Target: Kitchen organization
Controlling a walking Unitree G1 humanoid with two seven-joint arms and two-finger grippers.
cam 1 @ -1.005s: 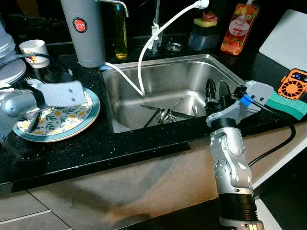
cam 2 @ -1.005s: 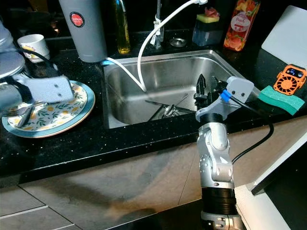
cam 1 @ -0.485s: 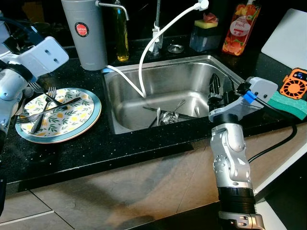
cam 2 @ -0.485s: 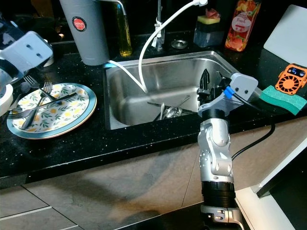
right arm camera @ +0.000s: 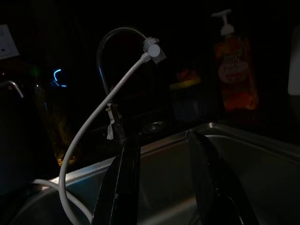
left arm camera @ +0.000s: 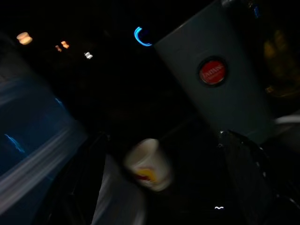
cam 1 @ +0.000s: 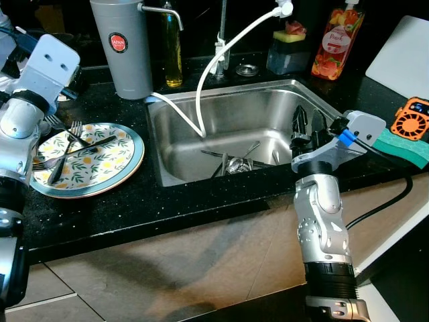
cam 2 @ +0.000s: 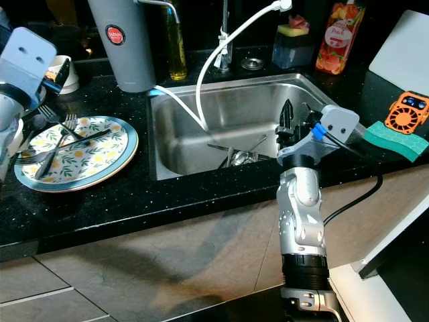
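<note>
A black speckled tabletop (cam 1: 201, 201) runs across the scene, its front edge dropping to a tan cabinet face, with a steel sink (cam 1: 221, 111) sunk into its middle. Loose cutlery (cam 1: 231, 161) lies on the sink floor, and a white hose (cam 1: 221, 54) curves from the tap down into the basin.

The right pincer (cam 1: 305, 124) hangs over the sink's right rim, above the basin, its two black fingers (right arm camera: 124, 183) apart with nothing between them. Open room lies inside the basin to its left; on its right, on the tabletop, sit a green sponge (cam 1: 402, 147) and an orange fan (cam 1: 410, 117), both apart from the arm.

The floral plate (cam 1: 87, 161) rests on the tabletop left of the sink, near the front edge, with forks (cam 1: 64, 144) crossed on it. The left arm's wrist housing (cam 1: 47, 64) is raised above the plate's far left side. In the left wrist view its fingers (left arm camera: 248, 173) look apart, though the picture is dark and blurred, and a white mug (left arm camera: 147, 164) shows between them at a distance.

Along the back stand a tall grey flask (cam 1: 122, 47), a bottle of yellow oil (cam 1: 172, 50), a soap tray (cam 1: 288, 50) and a red dispenser bottle (cam 1: 333, 40). A white board (cam 1: 402, 57) leans at the far right.
</note>
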